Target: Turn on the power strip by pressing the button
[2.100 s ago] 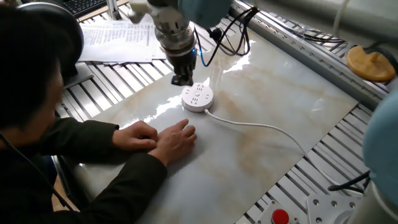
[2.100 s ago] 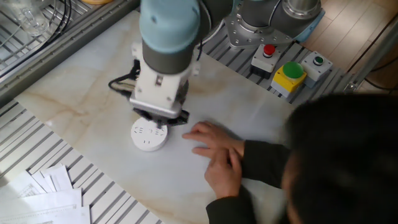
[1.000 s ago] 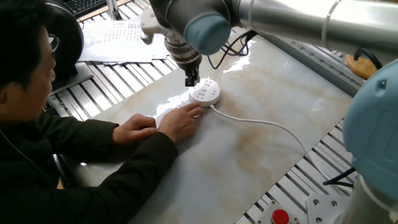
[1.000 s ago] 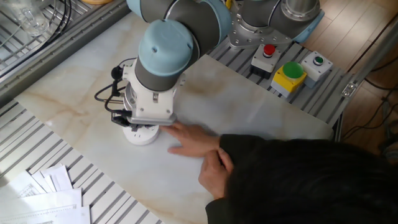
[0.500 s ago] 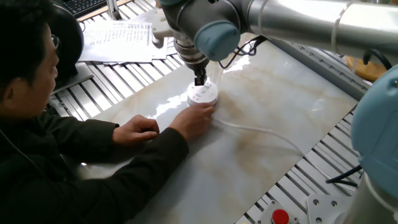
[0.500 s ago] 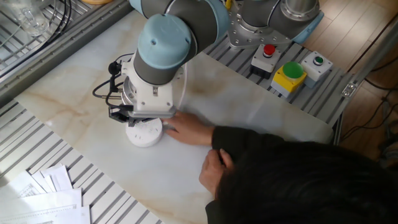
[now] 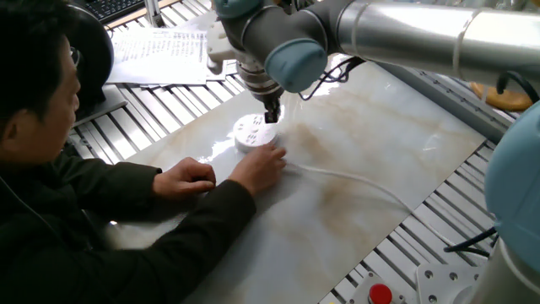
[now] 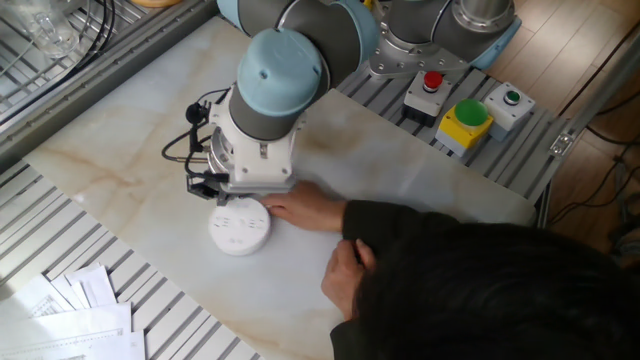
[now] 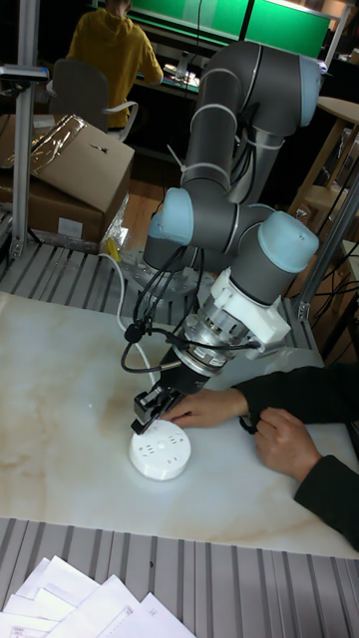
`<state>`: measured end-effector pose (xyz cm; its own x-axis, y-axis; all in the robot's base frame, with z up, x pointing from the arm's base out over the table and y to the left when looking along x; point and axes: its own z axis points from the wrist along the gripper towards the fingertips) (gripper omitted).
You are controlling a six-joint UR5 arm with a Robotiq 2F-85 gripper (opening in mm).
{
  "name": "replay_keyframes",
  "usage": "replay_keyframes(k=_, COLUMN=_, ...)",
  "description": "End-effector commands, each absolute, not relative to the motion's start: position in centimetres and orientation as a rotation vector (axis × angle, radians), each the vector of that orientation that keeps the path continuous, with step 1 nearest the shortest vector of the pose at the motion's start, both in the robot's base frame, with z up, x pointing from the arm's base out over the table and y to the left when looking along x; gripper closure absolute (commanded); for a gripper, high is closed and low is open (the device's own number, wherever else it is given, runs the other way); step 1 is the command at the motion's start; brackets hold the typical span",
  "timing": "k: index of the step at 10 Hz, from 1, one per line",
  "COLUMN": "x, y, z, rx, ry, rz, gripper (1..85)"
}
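The tall fixed view shows the fingers point(image 9: 150, 413) shut beside the power strip point(image 9: 161, 452).

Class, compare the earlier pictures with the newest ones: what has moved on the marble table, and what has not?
The person's hand slid from the bare marble up to the power strip and now touches its edge. The strip shifted sideways across the table. The claw swung from one side of the strip to its other edge. The other hand, papers and button box stayed put.

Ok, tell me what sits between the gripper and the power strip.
Nothing: in the tall fixed view the gripper hangs at the power strip's rim.
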<state>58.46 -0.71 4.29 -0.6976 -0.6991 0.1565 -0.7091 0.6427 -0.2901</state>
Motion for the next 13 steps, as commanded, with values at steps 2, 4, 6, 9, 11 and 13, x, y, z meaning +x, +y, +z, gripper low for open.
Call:
replay_keyframes(k=2, x=59.2, y=1.4, z=4.3, rx=1.172, ry=-2.854, rz=0.508, gripper=84.7)
replay_keyframes(k=4, x=60.4, y=0.3, z=4.7, rx=1.218, ry=-2.837, rz=0.527, gripper=84.7)
replay_keyframes(k=6, x=61.1, y=0.7, z=4.6, rx=1.216, ry=-2.844, rz=0.520, gripper=84.7)
replay_keyframes(k=9, x=62.1, y=-0.1, z=3.5, rx=1.246, ry=-2.844, rz=0.560, gripper=84.7)
replay_keyframes(k=11, x=61.5, y=-0.5, z=3.1, rx=1.256, ry=-2.835, rz=0.551, gripper=84.7)
replay_keyframes(k=13, x=60.8, y=0.0, z=2.8, rx=1.235, ry=-2.845, rz=0.529, gripper=84.7)
